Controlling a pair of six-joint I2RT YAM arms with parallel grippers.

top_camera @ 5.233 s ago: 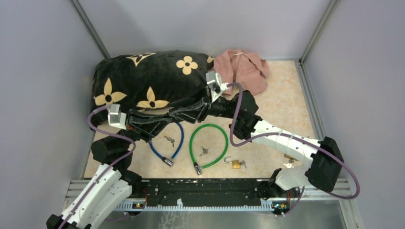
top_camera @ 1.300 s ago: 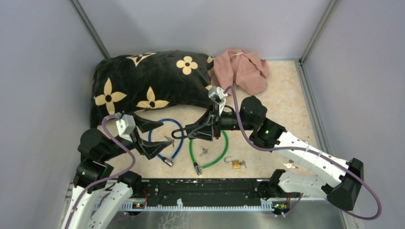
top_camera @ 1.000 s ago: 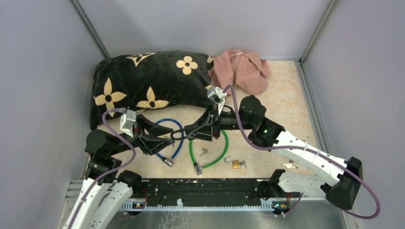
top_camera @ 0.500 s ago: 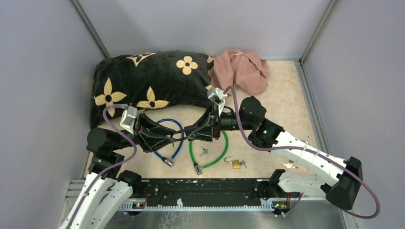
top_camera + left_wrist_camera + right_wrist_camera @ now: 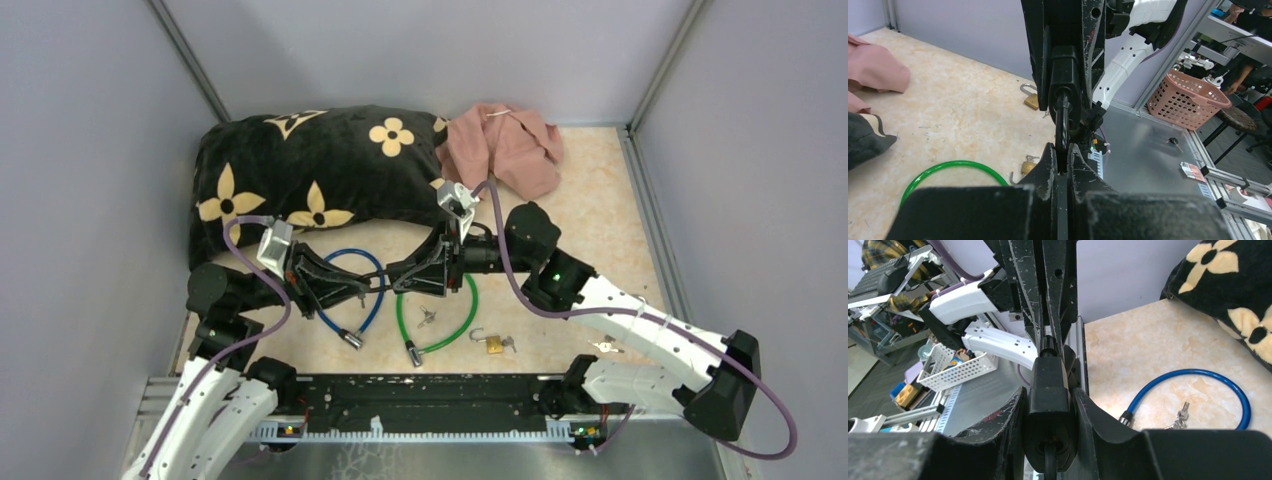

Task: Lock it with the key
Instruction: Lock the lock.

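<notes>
Black lock body (image 5: 384, 279) is held off the desk (image 5: 600, 230) at mid-scene, between the two arms. Its long axis runs left-right across the desk, roughly level. One end faces the left arm.

Right gripper (image 5: 402, 275): fingers (image 5: 1015, 425) clamped on both flanks of the lock body (image 5: 1048, 400).

Left gripper (image 5: 362, 286): fingers (image 5: 1048, 165) pressed together, pinching the bend of the lock's black U-shaped shackle. The shackle's two legs run side by side into the facing end of the lock body (image 5: 1064, 75), in line with its long axis.

On the desk:
- A blue cable lock (image 5: 376, 308) lies as a loop under the left gripper, with keys (image 5: 1180, 415) inside it.
- A green cable lock (image 5: 470, 318) lies just right of it, also with small keys (image 5: 427, 317) inside its loop.
- A brass padlock (image 5: 493, 345) sits near the front edge with its shackle swung open.
- A black flowered pillow (image 5: 300, 170) and a pink cloth (image 5: 505, 145) lie at the back.

Off the desk:
- A pink basket (image 5: 1193, 95), contents not readable.
- A white basket (image 5: 953, 370) holding small items too blurred to name.
</notes>
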